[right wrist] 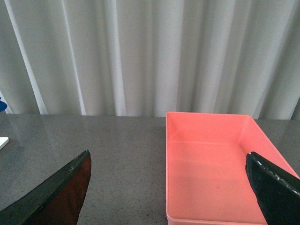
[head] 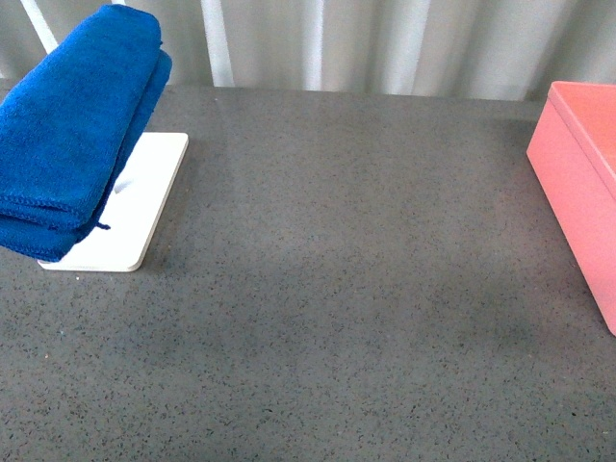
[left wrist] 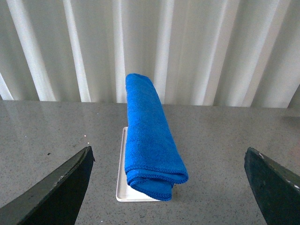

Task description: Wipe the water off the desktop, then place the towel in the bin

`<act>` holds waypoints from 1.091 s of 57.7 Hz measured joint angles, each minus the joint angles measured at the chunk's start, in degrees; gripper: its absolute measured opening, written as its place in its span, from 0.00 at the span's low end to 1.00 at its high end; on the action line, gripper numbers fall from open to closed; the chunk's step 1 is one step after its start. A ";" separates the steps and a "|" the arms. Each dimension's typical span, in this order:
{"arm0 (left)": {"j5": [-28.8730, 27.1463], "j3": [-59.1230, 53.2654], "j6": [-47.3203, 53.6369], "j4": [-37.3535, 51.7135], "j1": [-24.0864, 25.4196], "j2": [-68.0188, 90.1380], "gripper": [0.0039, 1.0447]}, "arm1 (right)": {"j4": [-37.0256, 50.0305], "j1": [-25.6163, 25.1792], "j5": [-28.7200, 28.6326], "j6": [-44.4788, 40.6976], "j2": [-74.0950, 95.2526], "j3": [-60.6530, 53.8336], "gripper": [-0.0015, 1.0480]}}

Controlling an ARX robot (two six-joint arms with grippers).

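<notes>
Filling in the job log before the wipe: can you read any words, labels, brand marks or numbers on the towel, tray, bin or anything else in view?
No text, label, number or sign is readable in any view.
Towel: plain blue, no tag showing.
White tray: blank.
Bin: plain pink, no marking on the wall or inside.
Desktop and curtain: nothing written.

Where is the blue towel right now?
The towel is at the far left of the front view, folded up on the white tray near the curtain. The pink bin is across the desktop, far right.
</notes>
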 joint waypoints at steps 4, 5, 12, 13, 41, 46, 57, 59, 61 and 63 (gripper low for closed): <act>0.00 0.00 0.02 0.00 0.00 0.00 0.94 | 0.00 0.00 0.00 0.00 0.00 0.00 0.93; 0.00 0.00 0.02 0.00 0.00 0.00 0.94 | 0.00 0.00 0.00 0.00 0.00 0.00 0.93; 0.00 0.00 0.00 0.00 0.00 0.00 0.94 | 0.00 0.00 0.00 0.00 0.00 0.00 0.93; 0.00 0.00 0.00 0.00 0.00 0.00 0.94 | 0.00 0.02 0.00 0.00 0.00 0.00 0.93; 0.00 0.00 0.00 0.00 0.00 0.00 0.94 | 0.00 0.00 0.00 0.00 0.00 0.00 0.93; 0.00 0.00 0.00 0.00 0.00 0.00 0.94 | 0.00 0.00 0.00 0.00 0.00 0.00 0.93; 0.00 0.00 0.00 0.00 0.00 0.00 0.94 | 0.00 0.00 0.00 0.00 0.00 0.00 0.93; 0.00 0.00 0.00 0.00 0.00 0.00 0.94 | 0.00 0.00 0.00 0.00 0.00 0.00 0.93; 0.00 0.00 0.00 0.00 0.00 0.00 0.94 | 0.00 0.00 0.00 0.00 0.00 0.00 0.93; 0.00 0.00 0.00 0.00 0.00 0.00 0.94 | 0.00 0.00 0.00 0.00 0.00 0.00 0.93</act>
